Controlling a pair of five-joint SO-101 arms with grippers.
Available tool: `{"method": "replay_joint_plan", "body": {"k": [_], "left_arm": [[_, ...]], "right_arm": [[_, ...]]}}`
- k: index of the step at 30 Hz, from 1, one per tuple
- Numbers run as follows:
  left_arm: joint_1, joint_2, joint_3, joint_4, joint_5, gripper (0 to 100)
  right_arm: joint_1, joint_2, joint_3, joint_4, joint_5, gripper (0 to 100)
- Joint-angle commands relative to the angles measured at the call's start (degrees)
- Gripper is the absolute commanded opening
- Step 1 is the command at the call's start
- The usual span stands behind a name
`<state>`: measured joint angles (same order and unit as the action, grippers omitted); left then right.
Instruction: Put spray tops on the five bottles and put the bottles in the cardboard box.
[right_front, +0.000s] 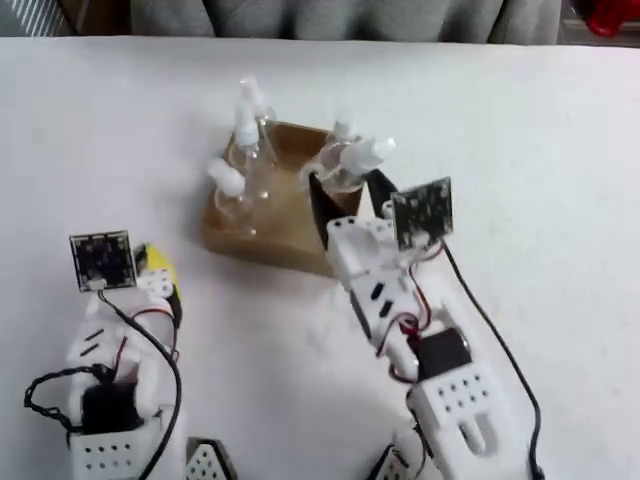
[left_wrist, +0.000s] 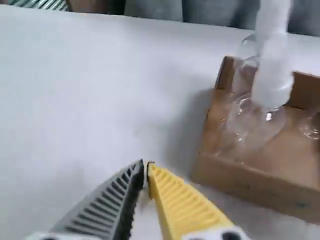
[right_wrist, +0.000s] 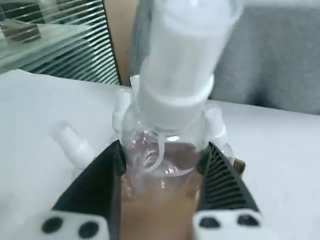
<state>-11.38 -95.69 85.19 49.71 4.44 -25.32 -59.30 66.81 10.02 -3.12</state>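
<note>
Centrally, a clear plastic bottle (right_wrist: 165, 162) capped with a white spray top (right_wrist: 180, 75) stands upright between the black fingers (right_wrist: 100, 185) of the right gripper (right_wrist: 164, 150), which pinch its transparent body from both sides. In the high view this bottle is at the far right part of the cardboard box (right_front: 255, 245), a shallow brown carton at mid-table; whether its base touches the box floor cannot be told. Other clear bottles (right_front: 245, 165) with white tops stand or lean inside the box, crowded toward its left and far sides; their exact number cannot be told. The left gripper (left_wrist: 145, 170) hangs over the white table (right_front: 520, 120), near the box's left front corner and apart from it. Its grey finger (left_wrist: 107, 205) and yellow finger (left_wrist: 180, 205) are pressed together at the tips with nothing between them. A grey upholstered surface (right_front: 400, 18) runs along the table's far edge.
</note>
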Motion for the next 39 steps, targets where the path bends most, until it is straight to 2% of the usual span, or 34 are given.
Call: {"method": "replay_joint_plan", "body": {"k": [1, 7, 10, 12, 17, 23, 39], "left_arm": [[-3.5, -1.2, 4.9, -6.7, -1.0, 2], [-3.2, -1.2, 12.1, -12.7, -1.0, 2], [-3.3, -1.1, 12.2, -12.7, -1.1, 2], [-3.3, -1.1, 12.2, -11.7, -3.8, 2], [-3.3, -1.1, 12.2, -9.9, -8.4, 2], [-3.3, -1.1, 12.2, -9.8, -8.6, 2], [-3.2, -1.1, 12.2, -9.8, -8.6, 2]], "right_arm": [[0.9, 6.4, -2.7, -5.3, 0.3, 1.6], [1.0, 16.0, -2.9, -11.1, 0.4, 1.6], [1.8, 20.3, -3.2, -14.3, 4.4, 1.6], [2.4, 23.0, -4.4, -15.0, 5.5, 1.6], [4.5, 28.9, -8.4, -14.4, 5.9, 1.6], [5.2, 33.0, -13.7, -4.5, 5.9, 1.6], [4.9, 42.2, -14.1, -5.4, 6.0, 1.6]]}}
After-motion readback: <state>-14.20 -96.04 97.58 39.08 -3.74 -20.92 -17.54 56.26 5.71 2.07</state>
